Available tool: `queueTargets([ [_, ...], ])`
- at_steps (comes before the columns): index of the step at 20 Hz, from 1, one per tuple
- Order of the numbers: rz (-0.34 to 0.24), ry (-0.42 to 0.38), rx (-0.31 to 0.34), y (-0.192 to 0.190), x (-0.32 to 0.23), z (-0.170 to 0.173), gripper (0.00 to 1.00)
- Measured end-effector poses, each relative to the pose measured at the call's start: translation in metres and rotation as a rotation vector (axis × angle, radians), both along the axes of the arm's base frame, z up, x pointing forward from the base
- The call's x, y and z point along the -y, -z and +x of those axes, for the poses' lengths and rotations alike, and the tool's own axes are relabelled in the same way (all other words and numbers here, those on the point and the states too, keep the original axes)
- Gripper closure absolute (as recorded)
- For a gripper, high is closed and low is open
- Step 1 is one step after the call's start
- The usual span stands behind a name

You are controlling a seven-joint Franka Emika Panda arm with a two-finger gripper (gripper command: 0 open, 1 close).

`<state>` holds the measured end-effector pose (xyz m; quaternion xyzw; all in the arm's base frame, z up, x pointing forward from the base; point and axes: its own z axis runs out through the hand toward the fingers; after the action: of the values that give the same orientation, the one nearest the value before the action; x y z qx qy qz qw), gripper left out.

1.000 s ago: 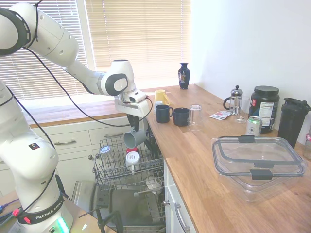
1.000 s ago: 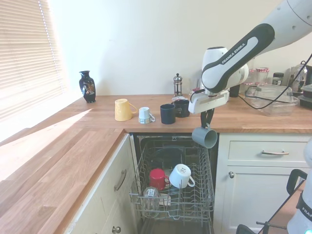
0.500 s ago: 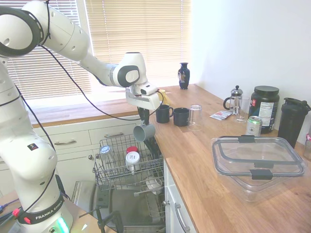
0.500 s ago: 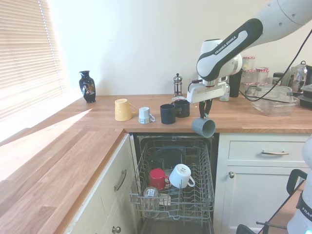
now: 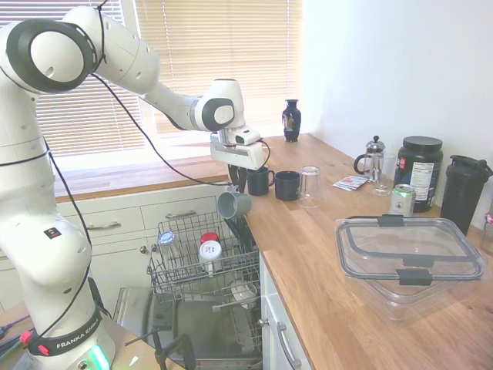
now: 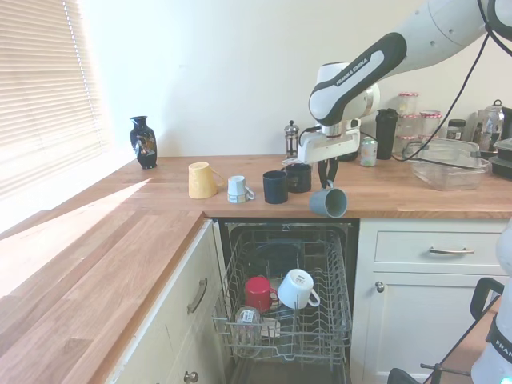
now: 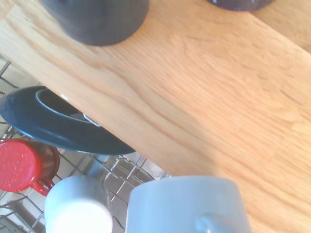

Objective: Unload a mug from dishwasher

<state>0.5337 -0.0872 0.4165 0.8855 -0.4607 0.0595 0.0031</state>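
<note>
One grey-green mug is seen in the first exterior view, hanging from the hand of the white arm. The hand is pressed together on the handle side of the mug, and the mug is tilted, its open mouth turned to the side. It is held above the edge of the bench, just over the open dishwasher with its pulled-out wire rack. Two navy mugs and an upturned glass stand on the bench near the hand.

From the second exterior view the mug is shown level with the front edge of the bench, not yet over the wood. The hand is closed on it from above. A red cup and a white cup are left in the rack below. A yellow mug lies further along the bench.

In the wrist view the mug is seen close by, with the plank of the bench beyond it.

It is judged that the carrying step is in hand. To do it well, the mug should be lifted a little higher so the bench edge is cleared, then moved over a bare part of the wood, well apart from the navy mugs, and turned upright before it is set down.
</note>
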Motion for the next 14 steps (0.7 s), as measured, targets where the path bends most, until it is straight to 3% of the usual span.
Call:
queueTargets([
  [14, -0.028, -0.003, -0.020, 0.007, -0.003, 0.051, 1.00],
])
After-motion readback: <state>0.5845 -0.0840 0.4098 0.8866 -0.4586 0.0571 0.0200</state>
